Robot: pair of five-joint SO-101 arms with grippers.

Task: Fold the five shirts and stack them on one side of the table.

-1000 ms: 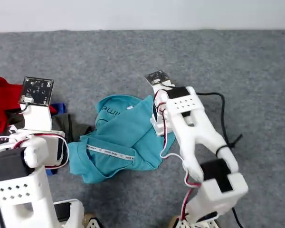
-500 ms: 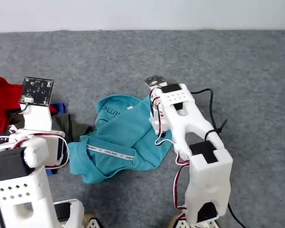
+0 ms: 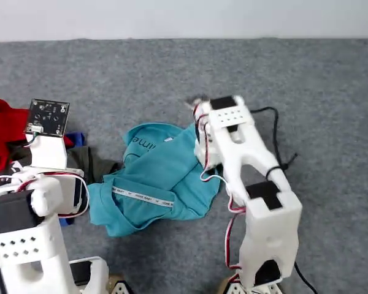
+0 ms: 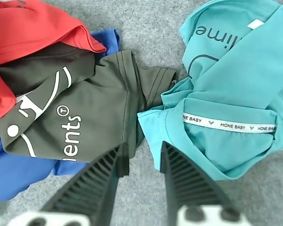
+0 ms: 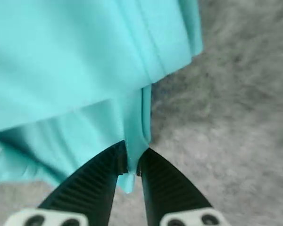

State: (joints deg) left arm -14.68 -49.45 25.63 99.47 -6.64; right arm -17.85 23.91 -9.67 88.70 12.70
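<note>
Centre frame, our right gripper (image 5: 131,162) pinches the right edge of the crumpled teal cotton shirt (image 3: 159,177); our left gripper (image 4: 141,155) hangs spread. We judge folding underway; next, draw that edge across.

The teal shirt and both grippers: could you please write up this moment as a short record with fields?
teal shirt: crumpled and unfolded, mid-table on the grey surface
right gripper: shut on an edge of the teal shirt
left gripper: open, holding nothing, above the spot where the dark shirt meets the teal shirt
pile: red shirt, dark shirt and blue shirt heaped together beside the teal shirt, all unfolded
folded stack: none yet
</note>
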